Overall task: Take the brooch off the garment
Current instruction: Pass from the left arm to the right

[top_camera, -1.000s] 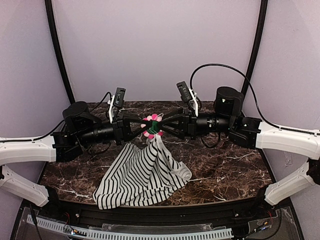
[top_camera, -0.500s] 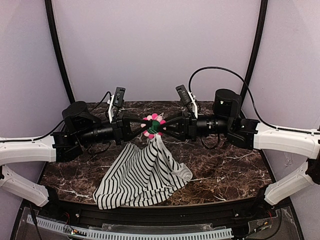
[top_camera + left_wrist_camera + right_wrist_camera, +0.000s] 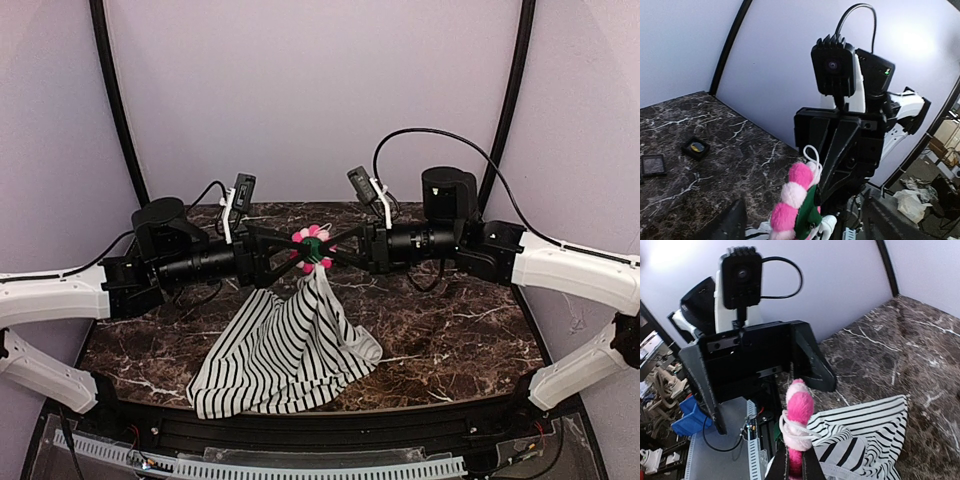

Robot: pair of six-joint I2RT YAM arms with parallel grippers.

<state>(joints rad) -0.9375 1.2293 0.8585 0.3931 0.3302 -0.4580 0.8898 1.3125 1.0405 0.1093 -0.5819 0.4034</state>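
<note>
Right gripper (image 3: 325, 250) clamped on brooch (image 3: 312, 244); left gripper (image 3: 290, 251) released.
Compared with one second ago, the grip has changed sides. The left jaws, then closed at the brooch, now stand wide at its 9 o'clock. The right jaws, then half apart, now pinch it from 3 o'clock. The brooch sits slightly higher, above the table (image 3: 450, 330). The garment (image 3: 290, 345) hangs from it toward 6 o'clock, lower folds resting on the table.
</note>
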